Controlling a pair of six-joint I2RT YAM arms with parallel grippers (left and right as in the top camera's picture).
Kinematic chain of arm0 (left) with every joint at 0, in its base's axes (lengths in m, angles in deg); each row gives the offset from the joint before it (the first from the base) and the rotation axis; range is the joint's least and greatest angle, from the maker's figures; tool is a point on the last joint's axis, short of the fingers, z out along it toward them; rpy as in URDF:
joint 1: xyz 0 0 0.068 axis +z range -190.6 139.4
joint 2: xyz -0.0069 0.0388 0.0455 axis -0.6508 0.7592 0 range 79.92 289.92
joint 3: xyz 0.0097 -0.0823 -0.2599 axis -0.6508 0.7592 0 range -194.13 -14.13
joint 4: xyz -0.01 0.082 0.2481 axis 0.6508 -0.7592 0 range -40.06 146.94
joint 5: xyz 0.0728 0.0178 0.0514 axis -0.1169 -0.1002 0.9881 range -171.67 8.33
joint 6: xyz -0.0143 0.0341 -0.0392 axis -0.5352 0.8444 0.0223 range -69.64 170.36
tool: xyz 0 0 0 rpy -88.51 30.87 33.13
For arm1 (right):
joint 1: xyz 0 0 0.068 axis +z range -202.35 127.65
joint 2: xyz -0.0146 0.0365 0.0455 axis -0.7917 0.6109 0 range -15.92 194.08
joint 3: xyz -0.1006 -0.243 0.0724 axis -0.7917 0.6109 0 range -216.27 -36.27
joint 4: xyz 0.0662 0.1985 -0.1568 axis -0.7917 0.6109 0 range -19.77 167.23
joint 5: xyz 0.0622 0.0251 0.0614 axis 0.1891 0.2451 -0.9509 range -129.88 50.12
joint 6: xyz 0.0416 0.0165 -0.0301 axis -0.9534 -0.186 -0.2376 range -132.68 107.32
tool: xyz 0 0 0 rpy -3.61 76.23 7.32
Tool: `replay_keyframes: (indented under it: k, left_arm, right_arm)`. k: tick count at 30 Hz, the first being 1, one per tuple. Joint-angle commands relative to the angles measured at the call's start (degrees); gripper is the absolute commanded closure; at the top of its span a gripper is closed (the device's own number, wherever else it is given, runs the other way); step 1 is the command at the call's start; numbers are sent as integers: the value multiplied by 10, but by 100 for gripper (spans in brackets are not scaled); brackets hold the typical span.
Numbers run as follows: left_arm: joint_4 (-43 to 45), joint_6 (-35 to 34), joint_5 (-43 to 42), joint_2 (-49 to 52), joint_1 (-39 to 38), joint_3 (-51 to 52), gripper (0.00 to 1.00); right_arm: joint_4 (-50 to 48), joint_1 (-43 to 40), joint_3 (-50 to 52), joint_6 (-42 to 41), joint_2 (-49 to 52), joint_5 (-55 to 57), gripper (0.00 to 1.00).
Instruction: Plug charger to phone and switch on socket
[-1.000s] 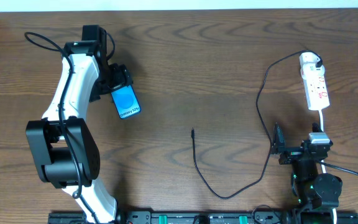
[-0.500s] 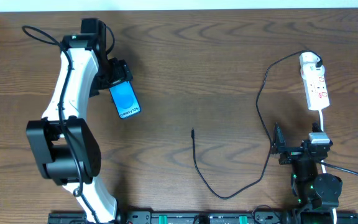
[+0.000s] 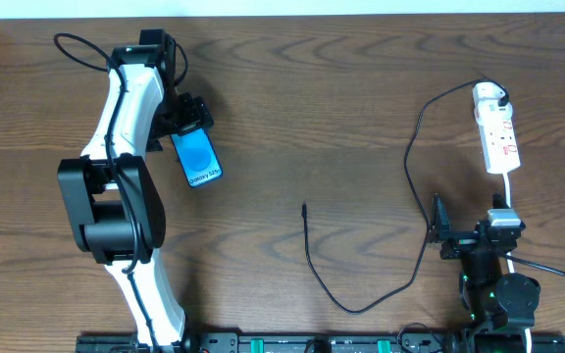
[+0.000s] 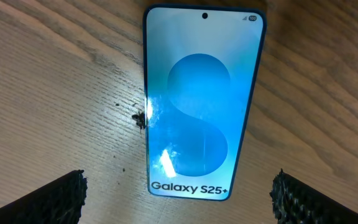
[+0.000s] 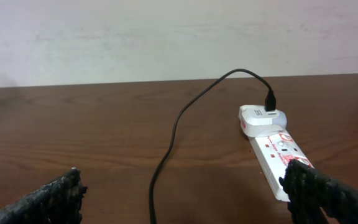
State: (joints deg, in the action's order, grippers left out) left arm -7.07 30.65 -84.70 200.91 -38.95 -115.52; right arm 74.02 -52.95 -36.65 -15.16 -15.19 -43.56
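Left gripper point(image 4: 179, 186) is seen released, its two fingers spread wide on either side of the phone point(image 4: 201, 106). No contact with the phone is visible. The phone lies flat on the table point(image 3: 292, 98), screen up, directly below this gripper. In the left wrist view its long axis runs away from the fingers, at right angles to the line between them. The end lettered "Galaxy S25+" is nearest the fingers. A closing of the jaws would therefore be expected to take the phone across its narrow width.

The right gripper point(image 5: 185, 199) is likewise held apart and empty, low by its own base. The charger point(image 3: 341, 302) is laid in a long loop across the table. Its plug tip point(image 3: 304, 208) lies near the table's middle, well apart from the phone and on its right. From there the cable is led round and up to the socket point(image 3: 498, 137), which lies at the far right with its long axis pointing away from the right gripper. The phone is judged to be the left arm's piece, and the socket the right's.
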Motion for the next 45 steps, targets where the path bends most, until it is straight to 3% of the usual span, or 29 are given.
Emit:
replay_keyframes:
  k: [1,17,45]
  left_arm:
    - [-2,-5,5,15,-1,-8,5]
    - [17,-28,37,44,-43,-6,5]
    - [11,-33,20,61,-20,8,5]
  right_arm:
    - [2,11,1,7,-3,-3,1]
    - [2,11,1,6,-3,-3,1]
    - [2,11,1,6,-3,-3,1]
